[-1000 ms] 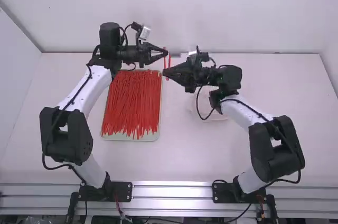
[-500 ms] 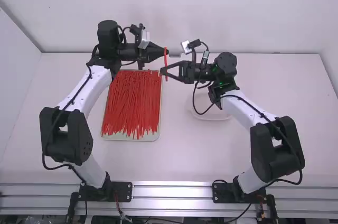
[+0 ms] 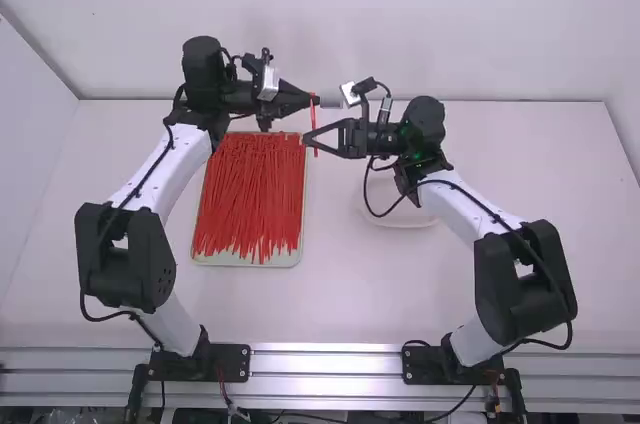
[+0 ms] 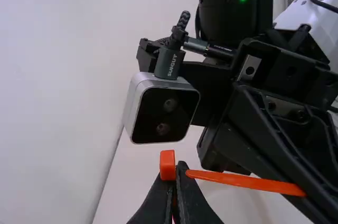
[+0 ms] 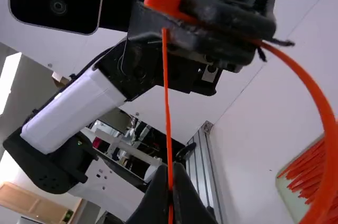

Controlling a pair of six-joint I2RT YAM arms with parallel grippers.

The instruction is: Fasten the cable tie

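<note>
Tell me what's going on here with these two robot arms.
The two arms hold one red cable tie between them in the air, above the far end of a tray of spare red ties. The left pincer is shut on the tie just below its head. The right pincer is shut on the thin tail. The strap is bent into a loop, with the tail pointing towards the head. I cannot tell whether the tip has entered the head.

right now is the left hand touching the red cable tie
Touching. The left wrist view shows the left hand pinching the cable tie just below its square head.
</note>
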